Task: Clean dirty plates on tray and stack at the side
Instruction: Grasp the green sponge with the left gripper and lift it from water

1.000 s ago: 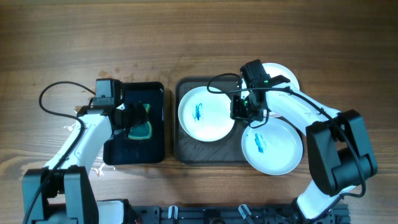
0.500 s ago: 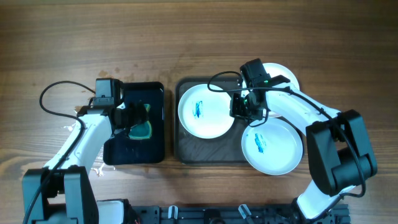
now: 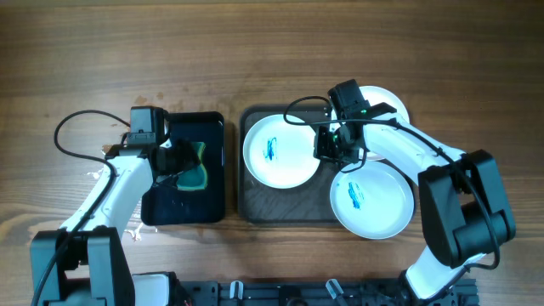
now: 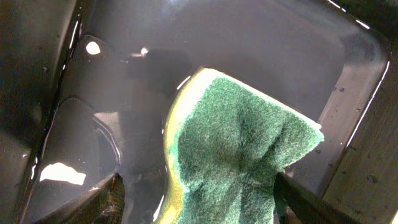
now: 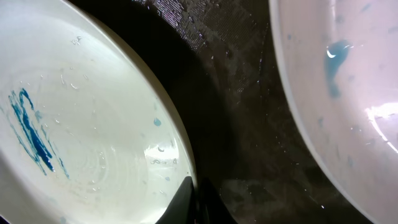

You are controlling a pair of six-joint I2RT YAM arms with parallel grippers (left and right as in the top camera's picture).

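Three dirty plates sit on or by the big tray in the middle of the table. The first plate lies flat at the tray's 9 o'clock side. The second plate is at 5 o'clock and hangs out over the rim. The third plate is at 1 o'clock, mostly hidden under the arm. The first two each show a blue smear in the middle, so I think no wiping is done yet. No plates are stacked at the side.

The right gripper is at the 3 o'clock edge of the first plate. Its jaws are close together right on the rim. I think they pinch it so the plate does not slide when it gets wiped.

At 9 o'clock from the big tray is a small black tray. The left gripper hangs over it, closing on a green and yellow sponge. The sponge is not squeezed yet, so there is no firm hold. Next, I think, the sponge must travel toward 3 o'clock to reach the first plate.
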